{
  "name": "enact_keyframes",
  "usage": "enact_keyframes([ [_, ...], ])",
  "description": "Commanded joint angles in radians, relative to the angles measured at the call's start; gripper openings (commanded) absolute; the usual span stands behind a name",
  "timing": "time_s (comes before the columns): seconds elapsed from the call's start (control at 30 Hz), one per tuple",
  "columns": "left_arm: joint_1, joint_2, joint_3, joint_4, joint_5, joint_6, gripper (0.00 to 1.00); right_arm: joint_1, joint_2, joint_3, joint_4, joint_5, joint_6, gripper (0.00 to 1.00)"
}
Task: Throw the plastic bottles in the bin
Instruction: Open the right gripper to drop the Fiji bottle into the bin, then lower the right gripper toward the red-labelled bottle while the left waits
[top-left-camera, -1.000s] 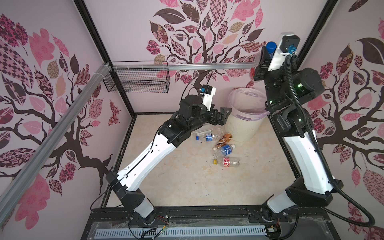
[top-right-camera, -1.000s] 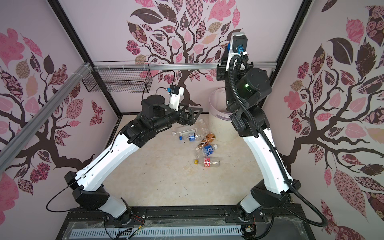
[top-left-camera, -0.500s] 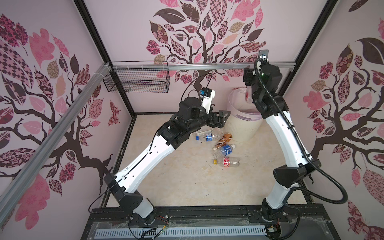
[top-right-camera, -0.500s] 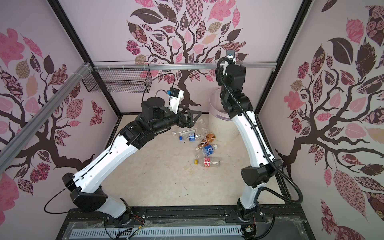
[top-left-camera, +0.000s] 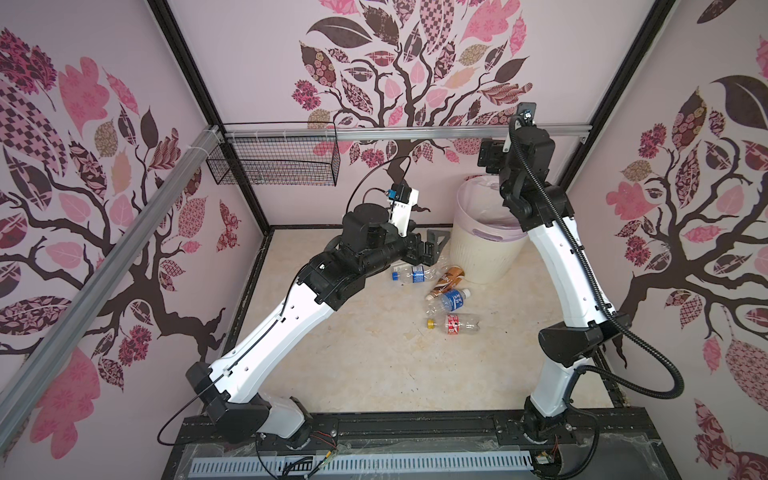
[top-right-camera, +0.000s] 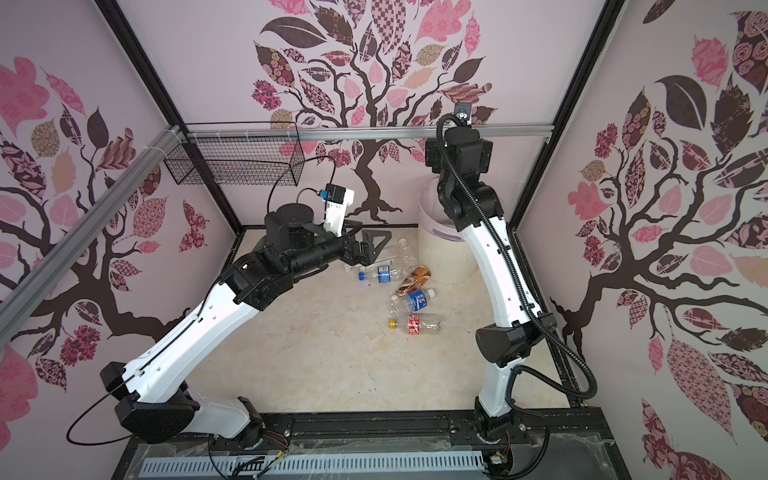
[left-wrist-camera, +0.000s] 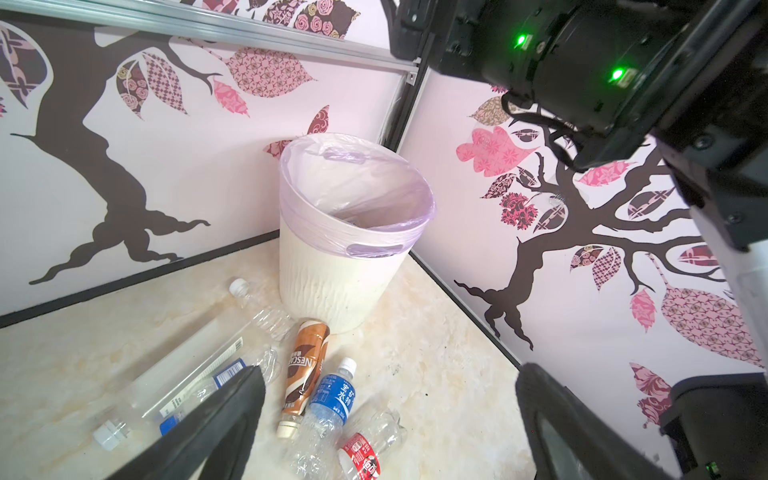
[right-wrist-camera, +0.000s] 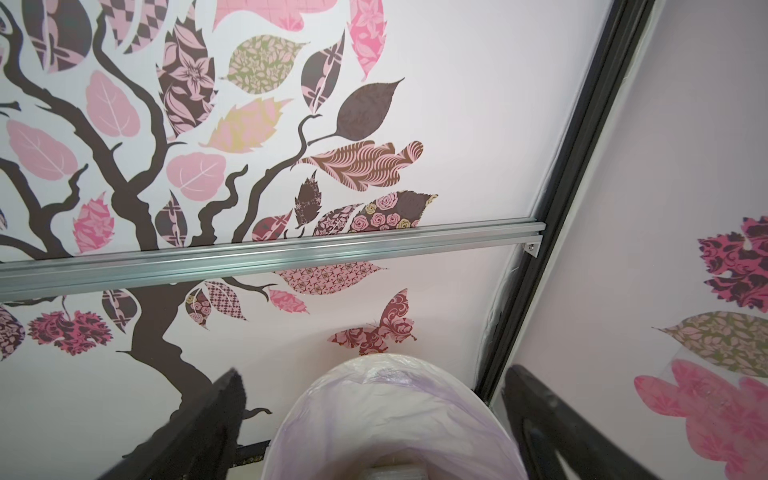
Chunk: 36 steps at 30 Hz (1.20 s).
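**Right claw hangs empty over the bin; left claw waits above the pile**

Nearest the arm bases, a red-labelled bottle (top-left-camera: 455, 324) with a yellow cap lies on its side on the floor (top-left-camera: 374, 353). Just beyond it lie a blue-labelled bottle (top-left-camera: 449, 300) and a brown-labelled bottle (left-wrist-camera: 305, 365), side by side. Clear bottles (left-wrist-camera: 266, 316) trail from there to the foot of the bin. All lie flat and close to the bin, so each carry should be short.

The left gripper (left-wrist-camera: 388, 374) hangs over the far end of this cluster. Its jaws are spread wide with nothing between them, pointing nearly level, well above the bottles. That spread suits closing across a bottle's body, but the gripper is not yet lined up for the next pick.

Behind stands the bin (top-left-camera: 478, 257) in the far right corner, its lilac liner folded over the rim and its mouth open upward. I cannot tell what it holds. The right gripper (right-wrist-camera: 372, 374) sits high above that mouth with its jaws apart and empty, a pose that suits a drop into the liner.

Several bottles remain on the floor. Farthest back, the wire basket (top-left-camera: 274, 162) hangs on the wall rail and plays no part.
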Motion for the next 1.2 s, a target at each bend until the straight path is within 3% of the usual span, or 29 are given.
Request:
enact_keyframes([
  [0.0, 0.006, -0.024, -0.041, -0.006, -0.006, -0.004, 0.98, 0.002, -0.013, 0.01, -0.045, -0.012, 0.031, 1.0],
  [0.17, 0.014, -0.019, -0.051, -0.043, 0.003, -0.025, 0.99, 0.004, -0.042, -0.054, -0.065, -0.03, 0.048, 0.99],
  [0.33, 0.067, -0.014, -0.085, -0.056, 0.08, -0.111, 0.98, 0.02, -0.136, -0.204, -0.062, -0.081, 0.097, 1.0],
  [0.63, 0.188, -0.101, -0.332, 0.03, 0.194, -0.279, 0.98, 0.062, -0.411, -0.74, -0.016, -0.125, 0.184, 1.0],
  [0.9, 0.191, -0.159, -0.54, 0.135, 0.248, -0.409, 0.98, 0.153, -0.6, -1.183, -0.038, -0.198, 0.299, 1.0],
  [1.17, 0.191, -0.193, -0.625, 0.128, 0.24, -0.414, 0.98, 0.184, -0.706, -1.527, -0.026, -0.265, 0.373, 0.99],
])
